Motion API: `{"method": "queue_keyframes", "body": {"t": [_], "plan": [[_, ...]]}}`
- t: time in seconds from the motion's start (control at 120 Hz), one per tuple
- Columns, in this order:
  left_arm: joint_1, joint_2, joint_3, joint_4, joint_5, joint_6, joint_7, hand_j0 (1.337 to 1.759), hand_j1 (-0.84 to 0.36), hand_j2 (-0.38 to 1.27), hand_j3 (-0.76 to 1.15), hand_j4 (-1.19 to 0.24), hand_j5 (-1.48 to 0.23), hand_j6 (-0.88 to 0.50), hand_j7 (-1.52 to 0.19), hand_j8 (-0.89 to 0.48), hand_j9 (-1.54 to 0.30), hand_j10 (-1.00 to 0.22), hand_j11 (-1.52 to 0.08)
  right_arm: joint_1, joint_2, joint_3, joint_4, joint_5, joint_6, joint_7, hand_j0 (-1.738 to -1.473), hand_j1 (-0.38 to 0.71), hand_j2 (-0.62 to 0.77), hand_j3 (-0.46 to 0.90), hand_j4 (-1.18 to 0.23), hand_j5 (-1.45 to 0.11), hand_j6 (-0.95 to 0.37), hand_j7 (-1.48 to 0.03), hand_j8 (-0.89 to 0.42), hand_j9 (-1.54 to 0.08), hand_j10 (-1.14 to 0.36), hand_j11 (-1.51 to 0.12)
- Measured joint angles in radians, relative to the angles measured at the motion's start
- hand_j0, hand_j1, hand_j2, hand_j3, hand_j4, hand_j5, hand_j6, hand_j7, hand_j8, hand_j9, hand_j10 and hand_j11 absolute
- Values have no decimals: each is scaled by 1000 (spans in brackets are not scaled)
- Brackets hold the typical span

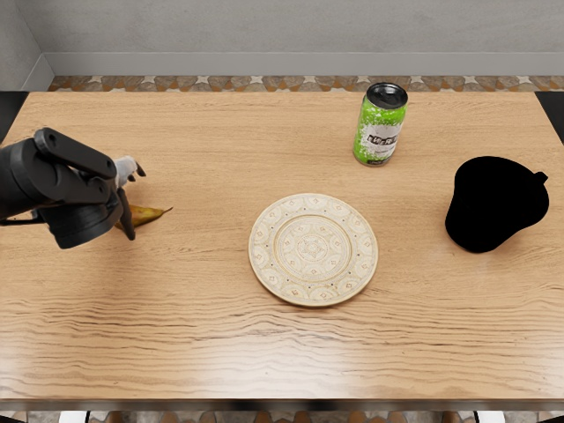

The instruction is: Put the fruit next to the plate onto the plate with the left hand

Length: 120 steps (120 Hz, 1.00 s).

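A yellow-brown banana (152,213) lies on the wooden table, left of the patterned cream plate (313,249) and well apart from it. Only its right end shows; the rest is hidden under my left hand (132,196). My left arm comes in from the left edge, its dark forearm covering most of the hand. One dark finger (128,222) reaches down across the banana, and pale fingers stick out above it near the wrist. The hand is spread over the fruit and does not close on it. The plate holds nothing.
A green drink can (381,124) stands upright behind the plate, to its right. A black, pear-shaped object (492,204) sits at the right side of the table. A grey wall runs along the table's far edge.
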Motion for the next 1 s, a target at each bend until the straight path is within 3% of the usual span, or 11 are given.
{"method": "queue_keyframes", "body": {"t": [0.55,1.0], "plan": [[36,-33,-5,18,2,45,0,1658,66,48,0,-237,-307,-237,-307,-237,-307,-237,-307,0,0,0,0,0,0,0,-1658,-337,-2,0,-10,-13,-10,-13,-10,-13,-10,-13],[30,-40,2,17,-23,44,0,1658,-45,66,0,-329,-428,-329,-428,-329,-428,-329,-428,0,0,0,0,0,0,0,-1658,-337,-2,0,-10,-13,-10,-13,-10,-13,-10,-13]]}}
